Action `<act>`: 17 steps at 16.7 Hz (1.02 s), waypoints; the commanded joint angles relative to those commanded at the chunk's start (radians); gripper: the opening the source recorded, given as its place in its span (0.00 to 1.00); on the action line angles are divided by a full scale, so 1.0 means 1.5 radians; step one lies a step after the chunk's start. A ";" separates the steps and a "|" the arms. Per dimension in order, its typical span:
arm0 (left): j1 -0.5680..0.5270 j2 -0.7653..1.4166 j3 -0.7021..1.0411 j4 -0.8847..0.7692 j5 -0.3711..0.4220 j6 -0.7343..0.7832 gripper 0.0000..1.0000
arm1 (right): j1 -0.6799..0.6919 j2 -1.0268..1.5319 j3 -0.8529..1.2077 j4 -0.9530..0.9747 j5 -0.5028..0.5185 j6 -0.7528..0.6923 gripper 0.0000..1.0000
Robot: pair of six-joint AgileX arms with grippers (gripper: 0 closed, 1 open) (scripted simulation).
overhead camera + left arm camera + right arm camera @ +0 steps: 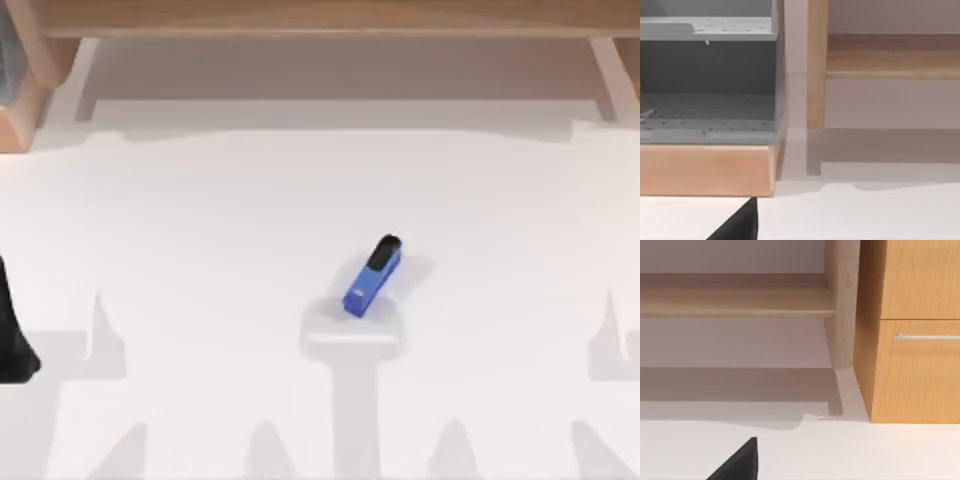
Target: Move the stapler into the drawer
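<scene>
The stapler [373,277] is small and bright blue with a rounded black end. It lies flat on the white table near the middle, black end pointing toward the back right. No gripper is near it. An open grey rack with a light wooden base and perforated shelves stands in the left wrist view. It is at the table's back left corner [22,95]. My left arm [12,335] is a dark shape at the table's left edge. A black part of my left gripper [737,224] and of my right gripper [737,462] shows low in each wrist view.
A wooden shelf [320,20] on pale legs runs along the table's back edge. The right wrist view holds a wooden cabinet [915,340] with a shut drawer front and a silver handle [927,336]. Bare white tabletop [200,220] surrounds the stapler.
</scene>
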 joint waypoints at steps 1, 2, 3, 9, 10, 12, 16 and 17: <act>0.000 0.000 0.000 0.000 0.000 0.000 1.00 | 0.000 0.000 0.000 0.000 0.000 0.000 1.00; 0.000 0.000 0.000 0.000 0.000 0.000 1.00 | 0.000 0.000 0.000 0.000 0.000 0.000 1.00; 0.000 0.000 0.000 0.000 0.000 0.000 1.00 | -0.002 0.007 0.004 0.005 -0.001 -0.006 1.00; 0.000 0.000 0.000 0.000 0.000 0.000 1.00 | -0.052 0.194 0.115 0.126 -0.037 -0.153 1.00; 0.000 0.000 0.000 0.000 0.000 0.000 1.00 | -0.065 0.250 0.143 0.157 -0.047 -0.192 1.00; 0.000 0.000 0.000 0.000 0.000 0.000 1.00 | -0.092 0.382 0.205 0.225 -0.069 -0.279 1.00; 0.000 0.000 0.000 0.000 0.000 0.000 1.00 | -0.150 0.704 0.338 0.371 -0.121 -0.476 1.00; 0.000 0.000 0.000 0.000 0.000 0.000 1.00 | -0.164 0.784 0.371 0.407 -0.135 -0.527 1.00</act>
